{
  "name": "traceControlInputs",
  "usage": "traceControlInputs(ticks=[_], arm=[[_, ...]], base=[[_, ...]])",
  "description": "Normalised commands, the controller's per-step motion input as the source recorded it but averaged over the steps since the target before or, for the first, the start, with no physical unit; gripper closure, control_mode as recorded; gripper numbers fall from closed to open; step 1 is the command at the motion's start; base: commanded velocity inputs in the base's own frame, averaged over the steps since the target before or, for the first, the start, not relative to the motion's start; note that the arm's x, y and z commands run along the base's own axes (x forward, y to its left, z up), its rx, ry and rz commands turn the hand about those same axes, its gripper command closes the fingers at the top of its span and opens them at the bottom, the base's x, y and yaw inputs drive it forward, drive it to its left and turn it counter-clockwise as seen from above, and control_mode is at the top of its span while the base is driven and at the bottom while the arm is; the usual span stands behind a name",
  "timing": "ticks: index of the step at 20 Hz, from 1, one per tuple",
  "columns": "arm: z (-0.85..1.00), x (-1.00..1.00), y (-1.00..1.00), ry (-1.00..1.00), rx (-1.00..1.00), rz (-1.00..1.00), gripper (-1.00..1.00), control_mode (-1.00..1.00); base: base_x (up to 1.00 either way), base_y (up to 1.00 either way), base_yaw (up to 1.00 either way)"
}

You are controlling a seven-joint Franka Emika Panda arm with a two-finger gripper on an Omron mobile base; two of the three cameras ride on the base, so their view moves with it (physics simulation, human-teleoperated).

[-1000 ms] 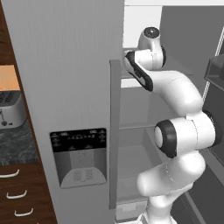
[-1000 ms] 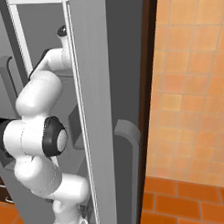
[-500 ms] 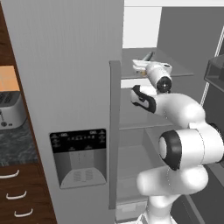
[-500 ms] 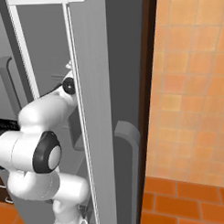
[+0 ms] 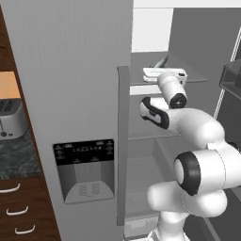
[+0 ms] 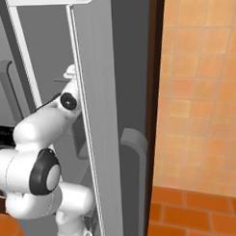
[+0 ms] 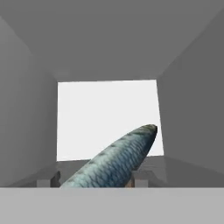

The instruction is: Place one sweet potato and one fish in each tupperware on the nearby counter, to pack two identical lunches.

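Silvery-green fish [image 7: 114, 162] lies between the pincer [image 7: 94, 180] tips, grip unclear.

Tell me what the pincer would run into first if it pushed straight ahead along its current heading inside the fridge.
Most likely the fish, which lies right ahead of the pincer and between its fingertips. Beyond it is the fridge's white back wall, though depth is hard to judge.

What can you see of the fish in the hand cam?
The fish looks slim and scaly, blue-grey with a silvery sheen and a greenish tint at its pointed end. It lies close to the camera, slanting from lower left up to the right, inside a grey-walled fridge compartment with a bright white back. Its near end is hidden behind the light grey gripper body at the frame's bottom. Whether the tool grips it can't be told.
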Motion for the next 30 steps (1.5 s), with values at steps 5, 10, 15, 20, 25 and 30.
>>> traceControlInputs(ticks=[5,10,15,20,25,30], arm=[[0.54,-0.92,0.64,0.94,-0.01,0.0,1.0,-1.0],[0.56,-0.92,0.54,0.92,-0.04,0.0,1.0,-1.0],[0.39,-1.0,0.41,0.88,-0.1,0.0,1.0,-1.0],[-0.6,-1.0,0.08,0.41,-0.17,0.0,1.0,-1.0],[-1.0,-0.99,-0.01,-0.05,-0.12,0.0,1.0,-1.0],[-0.51,-0.45,-0.02,0.02,0.0,0.02,1.0,-1.0]], base=[[0.0,0.0,0.0],[0.0,0.0,0.0],[0.0,0.0,0.0],[0.0,0.0,0.0],[0.0,0.0,0.0],[0.0,0.0,0.0]])
